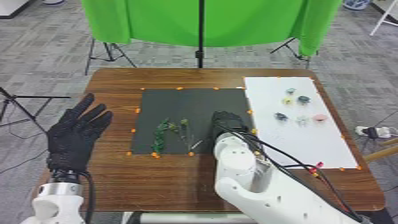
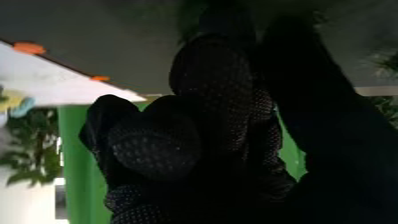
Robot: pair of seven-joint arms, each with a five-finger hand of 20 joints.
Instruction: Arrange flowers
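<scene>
"Right hand (image 2: pixel 218 85), nearest the wrist camera, at the dark mat's (image 1: pixel 197 102) right side; fingers nearly closed; any hold cannot be told."

"And the left?"

"Left hand (image 1: pixel 71 141), beside the mat: fingers extended, nothing held."

"How advanced is the arrangement?"

"Apparently early: green stems (image 1: pixel 161 136) lie on the mat; small blossoms (image 1: pixel 320 118), scattered over the white sheet (image 1: pixel 311 145), seemingly remain to be added."
</scene>
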